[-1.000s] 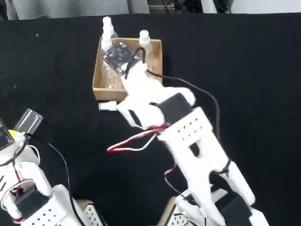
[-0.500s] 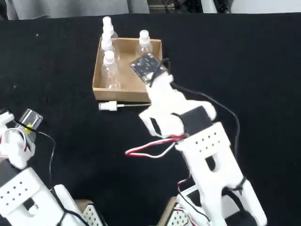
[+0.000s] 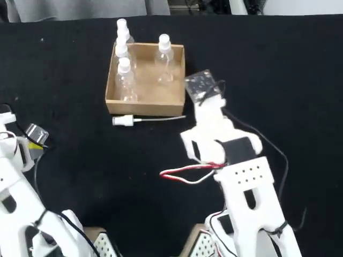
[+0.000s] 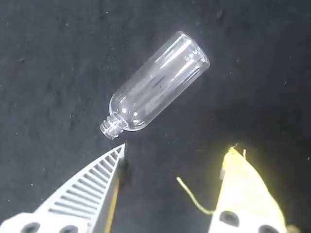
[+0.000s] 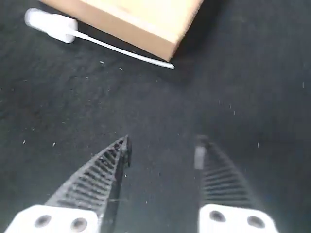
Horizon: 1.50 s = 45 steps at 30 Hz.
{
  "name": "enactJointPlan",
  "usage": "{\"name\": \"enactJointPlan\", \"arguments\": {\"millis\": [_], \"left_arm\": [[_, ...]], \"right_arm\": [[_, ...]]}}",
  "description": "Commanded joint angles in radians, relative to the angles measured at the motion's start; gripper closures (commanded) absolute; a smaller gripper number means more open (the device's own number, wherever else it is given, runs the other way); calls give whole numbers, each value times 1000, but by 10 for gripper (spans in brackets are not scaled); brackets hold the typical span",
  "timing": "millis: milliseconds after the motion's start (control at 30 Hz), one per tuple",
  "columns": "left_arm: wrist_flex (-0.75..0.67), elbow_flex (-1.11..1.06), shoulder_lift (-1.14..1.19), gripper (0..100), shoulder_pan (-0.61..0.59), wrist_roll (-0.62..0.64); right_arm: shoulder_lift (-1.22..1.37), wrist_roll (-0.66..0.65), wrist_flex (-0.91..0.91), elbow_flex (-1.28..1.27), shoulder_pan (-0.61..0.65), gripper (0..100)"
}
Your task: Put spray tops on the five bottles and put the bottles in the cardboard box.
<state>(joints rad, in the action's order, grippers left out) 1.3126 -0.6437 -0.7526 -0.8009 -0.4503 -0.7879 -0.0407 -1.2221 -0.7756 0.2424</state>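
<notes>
Clear, probably plastic cylindrical bottle point(image 4: 155, 85) lying on black cloth point(image 4: 58, 48), left gripper point(image 4: 176, 147) released, right gripper point(image 5: 163, 140) released

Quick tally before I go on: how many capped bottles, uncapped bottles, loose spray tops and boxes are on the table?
Capped bottles: 4
Uncapped bottle: 1
Loose spray top: 1
Cardboard box: 1
Total: 7
</notes>
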Motion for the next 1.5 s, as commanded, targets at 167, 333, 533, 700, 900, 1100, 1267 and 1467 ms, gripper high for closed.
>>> {"name": "enactJointPlan", "arguments": {"millis": [167, 333, 533, 700, 900, 1100, 1267, 1467], "left_arm": [[-2, 182, 236, 705, -44, -130], [-3, 265, 393, 707, -48, -201], [5, 384, 555, 707, -48, -235], [-2, 464, 652, 708, -48, -262], [-3, 552, 766, 708, -47, -262], [-3, 631, 898, 708, -42, -262], [5, 693, 990, 708, -39, -293], [5, 693, 1053, 745, -2, -356]], "right_arm": [[-44, 32, 133, -64, -84, 723], [-39, 31, 167, -93, -86, 723], [-39, 31, 167, -96, -86, 723], [-39, 31, 167, -96, -86, 723], [-39, 31, 167, -97, -86, 723], [-38, 31, 167, -97, -86, 723], [-38, 31, 167, -99, -86, 723], [-44, 31, 186, -119, -86, 723]]}}
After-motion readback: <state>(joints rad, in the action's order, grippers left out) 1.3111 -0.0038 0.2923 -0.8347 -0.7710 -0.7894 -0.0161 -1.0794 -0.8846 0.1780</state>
